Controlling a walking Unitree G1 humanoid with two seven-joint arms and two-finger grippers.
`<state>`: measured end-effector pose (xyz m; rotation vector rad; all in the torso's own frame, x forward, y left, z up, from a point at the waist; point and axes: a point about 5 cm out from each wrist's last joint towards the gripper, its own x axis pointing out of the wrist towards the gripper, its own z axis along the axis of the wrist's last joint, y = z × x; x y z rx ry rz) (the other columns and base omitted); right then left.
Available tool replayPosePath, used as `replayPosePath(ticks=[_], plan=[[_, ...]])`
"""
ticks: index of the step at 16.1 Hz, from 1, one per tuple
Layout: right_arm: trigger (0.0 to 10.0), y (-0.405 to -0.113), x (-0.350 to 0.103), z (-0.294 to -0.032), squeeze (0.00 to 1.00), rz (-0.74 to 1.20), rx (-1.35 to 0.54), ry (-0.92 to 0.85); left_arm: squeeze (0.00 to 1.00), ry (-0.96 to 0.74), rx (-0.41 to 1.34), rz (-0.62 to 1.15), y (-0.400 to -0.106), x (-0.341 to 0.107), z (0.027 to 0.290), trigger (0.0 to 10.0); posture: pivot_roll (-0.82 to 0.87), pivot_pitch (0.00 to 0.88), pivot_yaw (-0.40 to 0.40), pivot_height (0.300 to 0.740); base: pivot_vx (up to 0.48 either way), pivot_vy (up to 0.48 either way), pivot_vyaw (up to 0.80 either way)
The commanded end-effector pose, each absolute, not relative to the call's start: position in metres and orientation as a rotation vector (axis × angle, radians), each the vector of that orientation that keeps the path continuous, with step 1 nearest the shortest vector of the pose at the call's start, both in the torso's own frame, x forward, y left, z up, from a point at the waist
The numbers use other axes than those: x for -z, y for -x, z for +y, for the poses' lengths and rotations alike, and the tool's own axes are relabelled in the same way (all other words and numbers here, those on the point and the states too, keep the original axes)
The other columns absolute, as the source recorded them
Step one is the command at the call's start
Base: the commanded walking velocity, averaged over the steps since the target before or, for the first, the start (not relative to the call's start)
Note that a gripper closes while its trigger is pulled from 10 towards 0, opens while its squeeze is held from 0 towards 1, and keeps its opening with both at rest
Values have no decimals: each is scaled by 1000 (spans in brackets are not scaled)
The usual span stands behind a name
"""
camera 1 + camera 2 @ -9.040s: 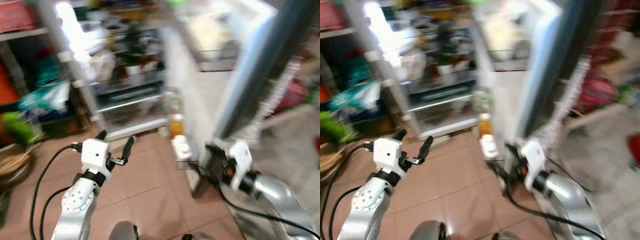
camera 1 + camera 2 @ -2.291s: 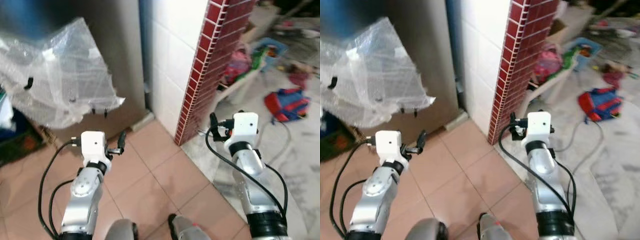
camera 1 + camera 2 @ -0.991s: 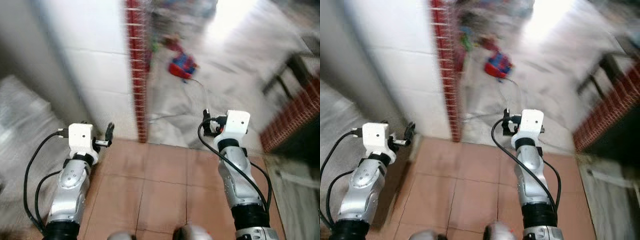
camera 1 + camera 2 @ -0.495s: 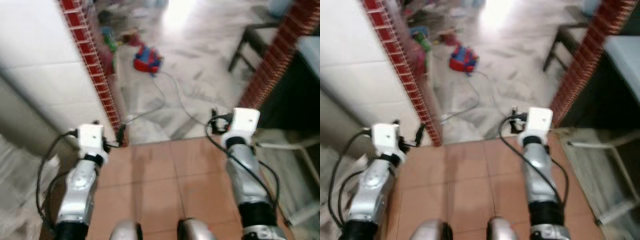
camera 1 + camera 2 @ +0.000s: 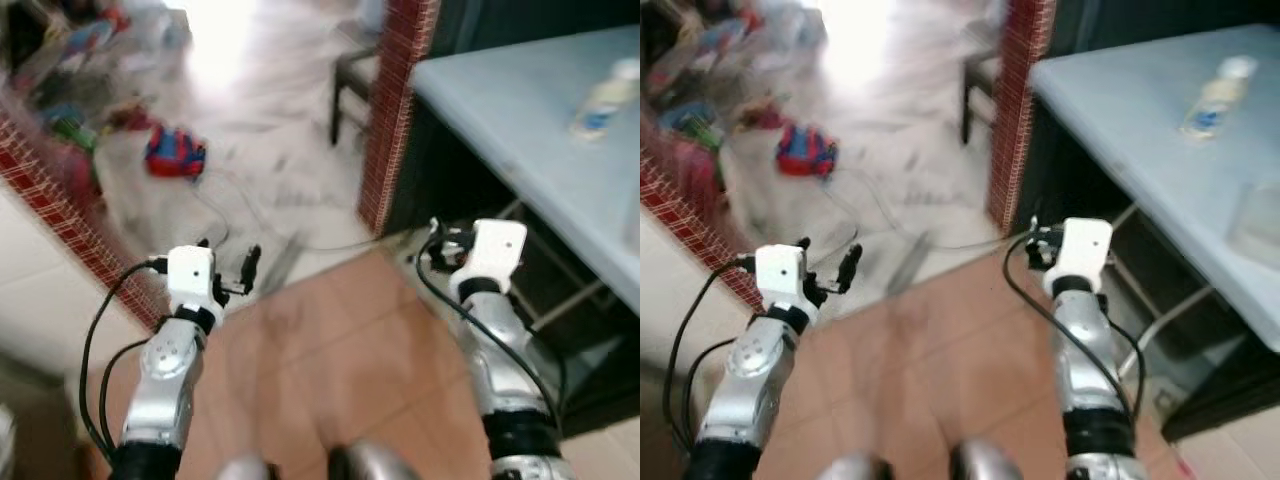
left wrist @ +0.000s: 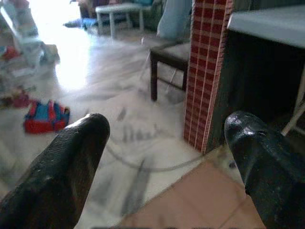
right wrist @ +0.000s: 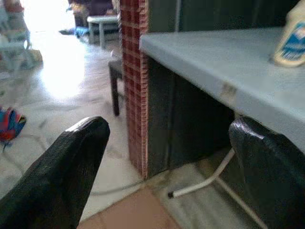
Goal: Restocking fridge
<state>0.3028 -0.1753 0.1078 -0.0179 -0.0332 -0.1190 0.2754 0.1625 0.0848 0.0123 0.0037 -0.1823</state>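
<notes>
Right wrist view: right gripper (image 7: 167,157) spread wide, nothing held; left gripper (image 6: 164,152) likewise. Bottle (image 5: 1212,98) seen upright on pale counter (image 5: 1120,110), well apart from both. Judged light, rigid plastic, possibly slippery; best gripped mid-body, below cap.

red brick pillar (image 5: 398,110), pale blue counter (image 5: 1140,120)

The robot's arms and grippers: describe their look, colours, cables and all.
Both arms are silver, jointed metal tubes with darker bands low down, each ending in a white boxy wrist block. The left gripper and right gripper each carry two long black fingers with rounded, matte tips. Black cables loop along the outside of each arm.
</notes>
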Motion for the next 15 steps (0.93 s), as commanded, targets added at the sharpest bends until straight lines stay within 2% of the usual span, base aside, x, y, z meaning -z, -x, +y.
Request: replayPosePath(ticks=[1,3,5,11,15], plan=[[10000,-304,-109,-167,0,-36,94,10,0,-20,161,11,-274,-84,170,10000,30,77,40,740,368,0,-800],[10000,-303,-108,-168,0,-34,94,12,0,-16,163,9,-274,-84,169,10000,28,73,37,740,343,0,-800],[10000,-302,-108,-167,0,-36,68,6,0,-9,150,11,-273,-81,168,10000,28,64,22,740,0,0,-706],[10000,-296,-105,-155,0,-28,-89,67,0,13,34,20,-262,-74,175,10000,75,36,-84,740,0,0,0],[10000,-299,-104,-155,0,3,-27,127,0,11,48,11,-262,-76,174,10000,60,37,-61,740,0,0,0]])
